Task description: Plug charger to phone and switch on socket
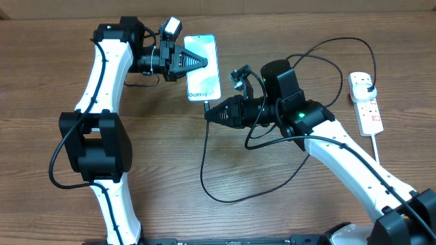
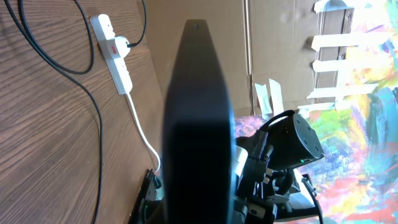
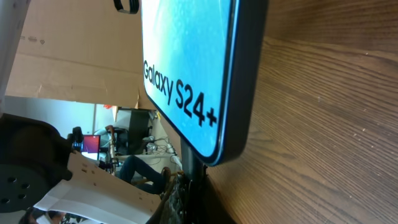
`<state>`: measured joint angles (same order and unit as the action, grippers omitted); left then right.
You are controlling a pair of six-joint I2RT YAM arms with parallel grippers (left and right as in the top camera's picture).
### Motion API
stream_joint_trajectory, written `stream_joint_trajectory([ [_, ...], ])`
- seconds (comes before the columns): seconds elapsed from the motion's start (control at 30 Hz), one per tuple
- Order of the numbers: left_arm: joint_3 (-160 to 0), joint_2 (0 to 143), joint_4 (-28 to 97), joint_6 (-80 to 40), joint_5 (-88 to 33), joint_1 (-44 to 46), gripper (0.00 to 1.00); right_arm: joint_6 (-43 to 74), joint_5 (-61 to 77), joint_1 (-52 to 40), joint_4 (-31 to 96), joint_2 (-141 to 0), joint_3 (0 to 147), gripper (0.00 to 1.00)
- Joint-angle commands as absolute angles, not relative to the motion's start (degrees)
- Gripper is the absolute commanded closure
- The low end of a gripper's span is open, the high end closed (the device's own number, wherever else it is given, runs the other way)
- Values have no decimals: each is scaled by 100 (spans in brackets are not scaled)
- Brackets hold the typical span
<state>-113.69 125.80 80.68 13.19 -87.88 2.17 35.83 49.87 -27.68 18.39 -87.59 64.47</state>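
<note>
Slim blue-screened smartphone (image 1: 204, 80) is clamped by left gripper (image 1: 201, 62); thin black charger tip (image 1: 206, 103), pinched by right gripper (image 1: 208, 113), must next be pushed home.

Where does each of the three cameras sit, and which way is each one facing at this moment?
Overhead: above the table, looking straight down; left arm and right arm show, left jaws on the phone, right jaws at its lower end with the charger.
Left wrist: on the left arm, facing along the phone's edge toward the power strip and right arm; own jaws hardly visible.
Right wrist: raised over the table, facing the phone's lower end; own jaws dark at bottom.
Shared: all three see the phone.
</note>
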Motion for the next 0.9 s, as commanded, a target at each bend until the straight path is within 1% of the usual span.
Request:
stream_joint_trajectory([
  [0.0,-11480,12534,8044,1267,-9043,244,96,3546,4956,-2714,1780,-8678,6440,96],
  [0.87,-11480,12534,7922,1197,-9043,266,96,3422,4974,-2779,1804,-8678,6440,96],
])
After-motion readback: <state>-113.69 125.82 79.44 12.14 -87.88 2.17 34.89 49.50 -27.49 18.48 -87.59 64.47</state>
